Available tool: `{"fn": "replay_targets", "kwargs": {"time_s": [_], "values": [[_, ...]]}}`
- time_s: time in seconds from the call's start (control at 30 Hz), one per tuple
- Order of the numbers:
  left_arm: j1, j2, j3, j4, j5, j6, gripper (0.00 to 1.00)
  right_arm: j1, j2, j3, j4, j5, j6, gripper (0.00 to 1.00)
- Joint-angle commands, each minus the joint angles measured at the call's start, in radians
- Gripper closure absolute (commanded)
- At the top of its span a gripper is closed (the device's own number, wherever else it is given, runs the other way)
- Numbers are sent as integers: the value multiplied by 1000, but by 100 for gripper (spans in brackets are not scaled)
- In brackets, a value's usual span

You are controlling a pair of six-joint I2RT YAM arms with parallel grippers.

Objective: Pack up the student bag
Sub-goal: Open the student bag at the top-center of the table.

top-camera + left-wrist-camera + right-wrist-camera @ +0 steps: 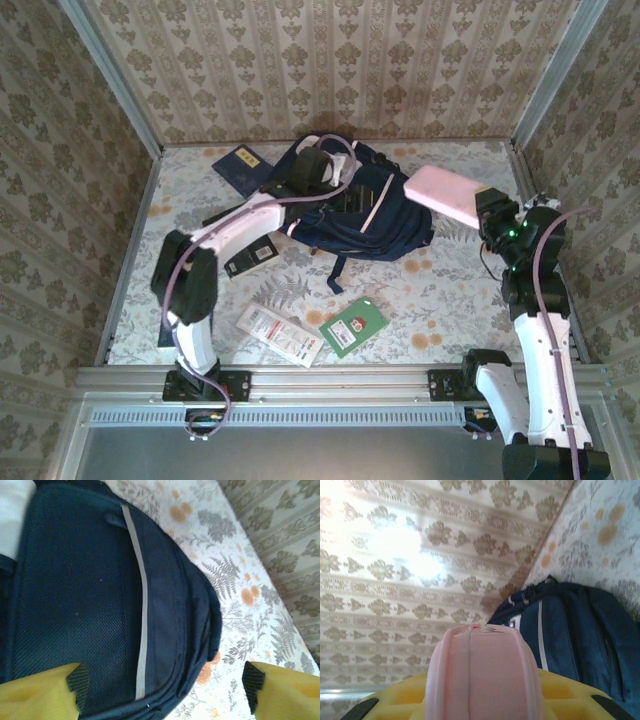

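Top view. The bag (390, 225), navy with a pale stripe, lies at the back centre of the floral table (440, 290). The left gripper (318, 168) hangs over the bag's middle. In the left wrist view its yellow fingers (45, 692) stand wide apart with nothing between them, above the bag's mesh panel and grey stripe.

The right gripper (487, 208) holds a pink case (445, 192) in the air just right of the bag. In the right wrist view the case sits clamped between the yellow fingers (570, 697), with the bag and the patterned wall (395, 555) beyond.

Loose items:
- A dark blue book (238, 168) with a yellow label lies left of the bag.
- A black book (250, 258) lies beside the left arm.
- A white packet (279, 333) with a red label lies near the front edge.
- A green card (353, 326) with a red-and-white mark lies just beside the packet.

All lettering is too small to read.
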Motion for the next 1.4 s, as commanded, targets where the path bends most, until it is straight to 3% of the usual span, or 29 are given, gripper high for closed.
{"fn": "replay_targets", "kwargs": {"time_s": [0.0,0.37,0.63,0.8,1.0,1.17,1.37], "values": [[3,100,137,-113,72,84,23,-21,33,76,-10,58,-16,79],[-1,368,367,-104,107,111,27,-46,93,96,70,-3,-32,79],[-25,451,428,-48,188,71,33,-46,100,61,91,-13,-29,81],[-38,466,422,-15,206,56,44,-46,119,33,112,-45,-12,81],[-58,537,512,-95,188,85,67,-46,117,-3,122,-54,-7,82],[-58,571,611,-233,106,123,97,-43,90,-17,94,-49,-17,81],[-18,435,608,-245,143,107,100,-24,43,15,-1,23,-65,79]]}}
